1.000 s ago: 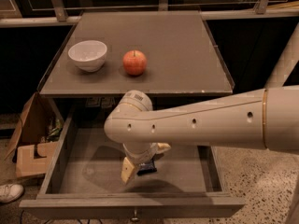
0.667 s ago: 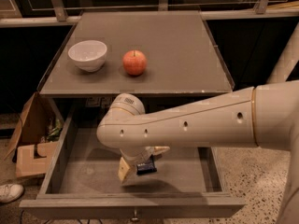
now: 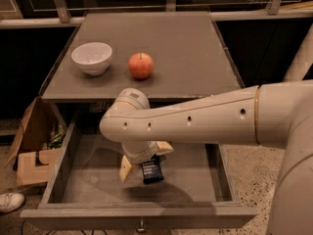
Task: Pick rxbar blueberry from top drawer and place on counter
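Rxbar blueberry (image 3: 152, 171) sits loose by the claw (image 3: 146, 161), low inside the open top drawer (image 3: 137, 215), on the middle of its grey floor. The claw is open by the bar, two pale fingers (image 3: 127, 169) showing beside it. The dark wrapper looks thin and glossy, so I judge the bar light, flat, a little bendy, and apt to slide if held only by its foil edge. A hold across the narrow width near the middle should keep it from twisting. Hard squeezing would likely dent it. The tabletop (image 3: 186, 48) above carries a white bowl (image 3: 92, 58) and an apple (image 3: 141, 65), with bare grey surface beyond the apple.
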Motion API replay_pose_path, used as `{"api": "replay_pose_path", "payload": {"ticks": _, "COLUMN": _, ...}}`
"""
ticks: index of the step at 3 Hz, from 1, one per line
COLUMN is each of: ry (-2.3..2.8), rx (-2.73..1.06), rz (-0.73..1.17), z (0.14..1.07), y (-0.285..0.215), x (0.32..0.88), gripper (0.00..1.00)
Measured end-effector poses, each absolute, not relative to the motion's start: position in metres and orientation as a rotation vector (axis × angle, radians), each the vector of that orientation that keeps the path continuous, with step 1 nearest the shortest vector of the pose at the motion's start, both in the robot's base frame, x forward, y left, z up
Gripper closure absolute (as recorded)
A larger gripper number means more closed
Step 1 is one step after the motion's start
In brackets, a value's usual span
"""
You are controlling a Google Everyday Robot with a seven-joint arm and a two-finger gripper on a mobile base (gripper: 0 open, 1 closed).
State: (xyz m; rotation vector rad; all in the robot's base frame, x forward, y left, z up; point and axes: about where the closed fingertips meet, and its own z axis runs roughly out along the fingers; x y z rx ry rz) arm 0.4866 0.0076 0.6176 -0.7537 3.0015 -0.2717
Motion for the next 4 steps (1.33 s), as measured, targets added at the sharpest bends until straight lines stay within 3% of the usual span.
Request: {"api": "replay_pose_path", "payload": {"ticks": 4, "ry": 3.066, "rx": -0.759, "rz": -0.261, "z": 0.595, "y": 0.006, "x": 0.499, "gripper": 0.00}}
